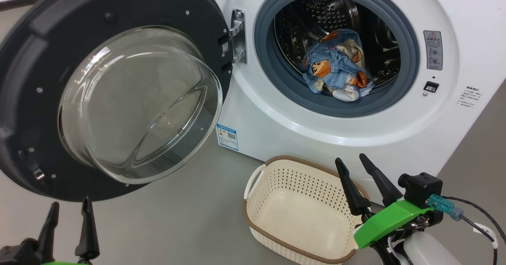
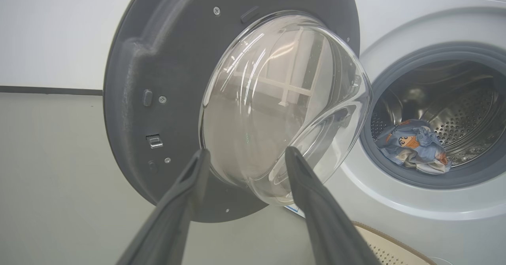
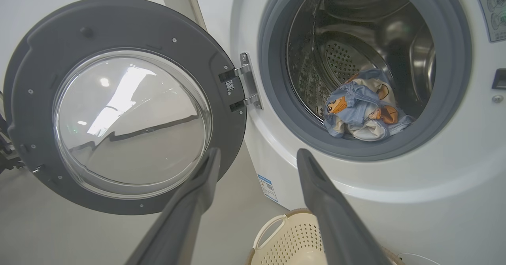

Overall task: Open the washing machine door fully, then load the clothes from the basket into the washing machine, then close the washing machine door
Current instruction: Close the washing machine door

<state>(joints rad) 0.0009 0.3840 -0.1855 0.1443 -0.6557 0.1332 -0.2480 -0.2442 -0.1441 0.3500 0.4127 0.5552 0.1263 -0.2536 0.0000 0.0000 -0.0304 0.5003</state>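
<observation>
The washing machine door [image 1: 47,59] hangs wide open to the left of the white washing machine [image 1: 276,130], its glass bowl facing me. The light blue cartoon-print clothes [image 1: 336,69] lie bunched at the front of the steel drum. On the floor before the machine stands the cream basket [image 1: 292,182], with nothing inside. My left gripper [image 1: 70,201] is open and empty, low in front of the door [image 2: 158,59]. My right gripper [image 1: 350,158] is open and empty above the basket's right rim, fingers pointing toward the drum opening and the clothes [image 3: 361,110].
Grey floor stretches between the door and the basket. A metal hinge [image 1: 237,35] joins the door to the machine's front, and a blue label sticker [image 1: 227,137] sits low on it. A cable [image 1: 480,213] trails from my right wrist.
</observation>
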